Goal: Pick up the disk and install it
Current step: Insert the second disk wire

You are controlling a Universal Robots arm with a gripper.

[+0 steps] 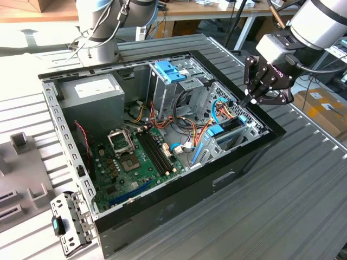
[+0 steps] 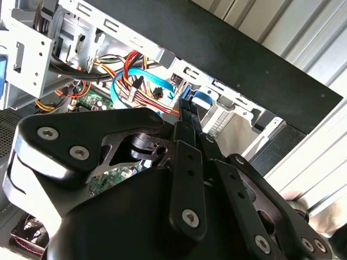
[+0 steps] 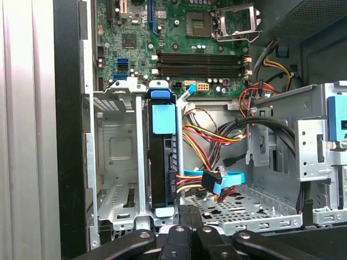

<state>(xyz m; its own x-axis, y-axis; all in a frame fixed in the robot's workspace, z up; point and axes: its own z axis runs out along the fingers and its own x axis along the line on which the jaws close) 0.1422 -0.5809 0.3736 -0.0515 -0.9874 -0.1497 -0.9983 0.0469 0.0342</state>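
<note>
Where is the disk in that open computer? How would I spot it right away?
Look inside the open computer case for the silver metal cage next to its black side wall. The disk stands on its edge in that cage, beside an empty slot. It is the dark slab with a bright blue plastic tab on it and coloured wires reaching its side.

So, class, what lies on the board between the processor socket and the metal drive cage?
Long black memory slots, between socket and cage, shown in the first wrist view.

Robotics lab, open computer case [image 1: 162,216] on slatted metal table [image 1: 303,206], workbenches behind
</note>
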